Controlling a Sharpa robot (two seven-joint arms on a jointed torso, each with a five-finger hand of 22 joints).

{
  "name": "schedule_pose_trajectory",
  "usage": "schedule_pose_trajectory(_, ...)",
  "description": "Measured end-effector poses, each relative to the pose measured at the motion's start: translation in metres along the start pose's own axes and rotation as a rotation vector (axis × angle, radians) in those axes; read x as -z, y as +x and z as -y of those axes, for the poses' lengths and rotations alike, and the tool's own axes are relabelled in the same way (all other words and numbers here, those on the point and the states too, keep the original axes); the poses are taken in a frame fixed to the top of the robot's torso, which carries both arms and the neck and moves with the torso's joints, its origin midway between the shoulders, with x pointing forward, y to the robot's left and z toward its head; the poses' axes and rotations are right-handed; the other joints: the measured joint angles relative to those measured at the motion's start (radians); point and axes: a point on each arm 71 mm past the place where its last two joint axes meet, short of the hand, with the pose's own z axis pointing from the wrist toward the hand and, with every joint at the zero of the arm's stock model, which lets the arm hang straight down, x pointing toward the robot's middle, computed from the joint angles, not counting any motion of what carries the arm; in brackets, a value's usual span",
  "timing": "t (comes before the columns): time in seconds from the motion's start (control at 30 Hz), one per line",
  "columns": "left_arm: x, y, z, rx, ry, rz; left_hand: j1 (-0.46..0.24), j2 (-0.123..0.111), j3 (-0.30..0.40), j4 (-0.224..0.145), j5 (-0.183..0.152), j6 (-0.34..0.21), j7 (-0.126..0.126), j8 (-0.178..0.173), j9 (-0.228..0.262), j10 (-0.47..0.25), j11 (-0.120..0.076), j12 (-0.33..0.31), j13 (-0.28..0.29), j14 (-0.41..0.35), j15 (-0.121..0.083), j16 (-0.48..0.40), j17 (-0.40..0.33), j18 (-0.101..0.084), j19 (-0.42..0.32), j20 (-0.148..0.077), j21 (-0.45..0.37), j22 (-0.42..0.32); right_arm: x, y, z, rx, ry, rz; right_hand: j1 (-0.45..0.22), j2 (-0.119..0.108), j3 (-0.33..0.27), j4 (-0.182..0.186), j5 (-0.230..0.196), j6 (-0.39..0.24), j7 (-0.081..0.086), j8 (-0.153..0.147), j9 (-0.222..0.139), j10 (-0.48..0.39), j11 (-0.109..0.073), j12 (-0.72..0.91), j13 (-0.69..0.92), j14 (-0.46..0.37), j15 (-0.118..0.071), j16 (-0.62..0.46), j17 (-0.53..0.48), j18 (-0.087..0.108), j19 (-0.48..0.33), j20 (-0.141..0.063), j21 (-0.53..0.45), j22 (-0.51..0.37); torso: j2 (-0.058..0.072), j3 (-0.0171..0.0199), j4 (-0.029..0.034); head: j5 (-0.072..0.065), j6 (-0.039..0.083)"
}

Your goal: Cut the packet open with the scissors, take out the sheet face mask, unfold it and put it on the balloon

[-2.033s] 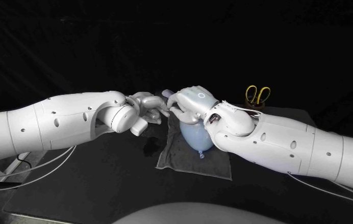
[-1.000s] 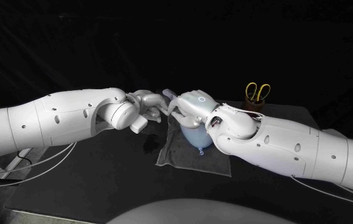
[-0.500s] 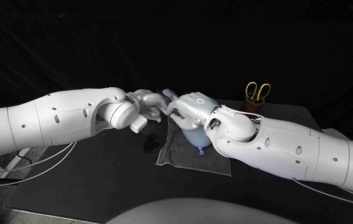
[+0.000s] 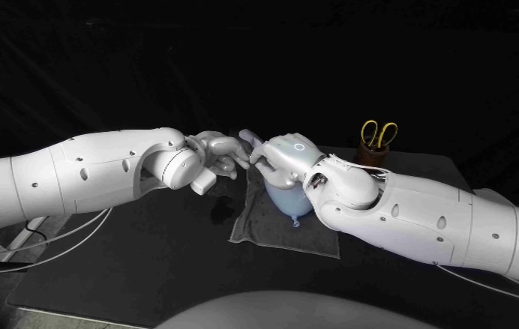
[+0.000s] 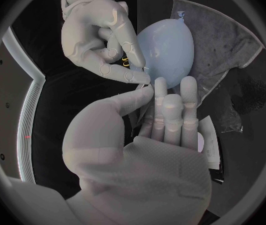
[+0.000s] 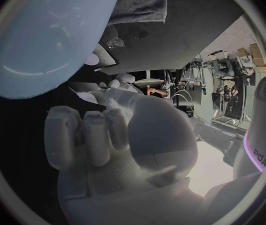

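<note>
Balloon (image 4: 286,198) lies on a grey towel (image 4: 271,235) mid-table. The left hand (image 4: 222,157) and right hand (image 4: 279,155) meet fingertip to fingertip above its far end. Scissors (image 4: 379,134) stand far right, well apart; bare table (image 4: 141,254) lies left and near. Left wrist view: left hand (image 5: 145,135) fingers are bent and close together, thumb touching the right hand's (image 5: 95,35) curled fingertips — whether anything is pinched cannot be told. Right wrist view: right hand (image 6: 107,135) fingers are curled in — the balloon (image 6: 45,40) is just beside.

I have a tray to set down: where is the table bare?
Bare table lies between the near edge of the grey cloth and the robot, widest at the near left. Crowded: over the balloon, where left hand and right hand meet, and the far right corner with the scissors.
</note>
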Motion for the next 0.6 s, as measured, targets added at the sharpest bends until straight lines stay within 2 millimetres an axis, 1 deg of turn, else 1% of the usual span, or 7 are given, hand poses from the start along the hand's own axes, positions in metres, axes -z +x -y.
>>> schedule_pose_trajectory(0.17,0.0001,-0.0004,-0.0001,-0.001,0.000,0.001,-0.002,0.005,0.003,-0.003,0.001,0.000,0.000,0.000,0.000,0.000,0.000,-0.004,0.000,0.000,0.000,0.003,0.001,0.000,0.000,0.000,0.003,0.002,0.0017,-0.0023,0.0020,-0.006,0.004,0.029,0.002,0.002,0.001,-0.001,0.000,0.000,0.000,0.000,0.000,0.000,0.000,0.000,-0.001,0.000,0.000,-0.001,0.000,0.000,0.000,0.000,0.003,0.000,0.000,0.0000,0.0000,0.002,0.000)
schedule_pose_trajectory(0.27,0.0001,-0.0007,-0.0003,-0.001,0.000,0.002,-0.007,0.009,0.010,-0.010,0.012,0.002,-0.002,0.000,0.000,0.002,0.002,-0.006,0.001,0.004,-0.003,0.007,0.005,-0.001,0.004,-0.004,0.007,0.005,0.0024,-0.0033,0.0035,-0.008,0.007,0.043,0.002,0.002,0.001,-0.001,0.000,0.000,0.000,0.000,0.000,-0.002,-0.002,0.000,-0.001,0.000,0.000,-0.001,0.001,0.000,0.000,0.000,0.003,0.001,0.000,-0.0001,0.0000,0.003,-0.001)
schedule_pose_trajectory(0.3,0.0001,-0.0007,-0.0003,-0.001,0.000,0.002,-0.008,0.010,0.010,-0.010,0.012,0.002,-0.002,0.000,0.000,0.004,0.003,-0.006,0.002,0.004,-0.003,0.009,0.007,-0.001,0.004,-0.004,0.007,0.006,0.0026,-0.0036,0.0041,-0.009,0.008,0.047,-0.002,0.006,0.001,-0.001,0.000,0.000,0.000,0.000,0.000,-0.002,-0.002,0.000,-0.001,0.000,0.000,-0.001,0.001,0.000,0.000,0.000,0.003,0.000,0.000,0.0000,-0.0002,0.003,-0.001)
schedule_pose_trajectory(0.43,0.0001,-0.0007,-0.0004,-0.002,0.000,0.002,-0.011,0.013,0.012,-0.013,0.017,0.002,-0.002,0.000,0.000,0.008,0.000,-0.006,0.002,0.005,-0.002,0.009,0.009,-0.001,0.004,-0.004,0.012,0.007,0.0042,-0.0050,0.0072,-0.011,0.014,0.065,-0.002,0.006,0.001,-0.001,0.000,0.000,0.000,0.000,0.000,-0.002,-0.002,0.000,-0.001,0.000,0.000,-0.001,0.001,0.000,0.000,0.000,0.003,0.000,0.000,0.0000,-0.0001,0.004,-0.002)
schedule_pose_trajectory(0.47,0.0001,-0.0007,-0.0004,-0.002,0.000,0.002,-0.011,0.013,0.013,-0.013,0.017,0.002,-0.002,0.000,0.000,0.008,0.000,-0.006,0.002,0.005,-0.002,0.009,0.010,-0.003,0.004,-0.004,0.012,0.007,0.0046,-0.0054,0.0078,-0.011,0.016,0.070,-0.002,0.006,0.002,0.000,0.000,0.000,0.000,0.000,0.000,-0.002,-0.002,0.000,0.000,0.000,0.000,-0.002,0.001,0.000,0.000,0.000,0.003,0.000,0.000,0.0002,-0.0001,0.004,-0.003)
schedule_pose_trajectory(0.57,0.0001,-0.0007,-0.0005,-0.002,-0.001,0.002,-0.011,0.013,0.017,-0.017,0.023,0.002,-0.002,0.000,0.000,0.008,0.000,-0.006,0.003,0.009,-0.005,0.011,0.011,0.003,0.004,-0.004,0.012,0.010,0.0061,-0.0068,0.0097,-0.014,0.021,0.084,-0.002,0.006,0.004,0.002,0.000,0.001,-0.001,0.000,0.000,-0.002,-0.002,-0.004,0.000,-0.001,0.001,-0.003,0.001,0.000,0.000,0.000,0.003,0.000,0.000,0.0005,-0.0002,0.005,-0.003)
schedule_pose_trajectory(0.6,0.0001,-0.0008,-0.0005,-0.002,-0.001,0.002,-0.015,0.016,0.019,-0.020,0.027,0.002,-0.002,0.000,0.000,0.008,0.000,-0.006,0.003,0.009,-0.005,0.012,0.012,0.007,0.004,-0.004,0.016,0.010,0.0066,-0.0072,0.0101,-0.015,0.023,0.088,-0.002,0.006,0.004,0.002,0.000,0.001,-0.001,0.000,0.000,-0.002,-0.002,-0.004,0.000,-0.001,0.001,-0.004,0.001,0.000,0.000,0.000,0.003,0.000,0.000,0.0004,-0.0002,0.005,-0.003)
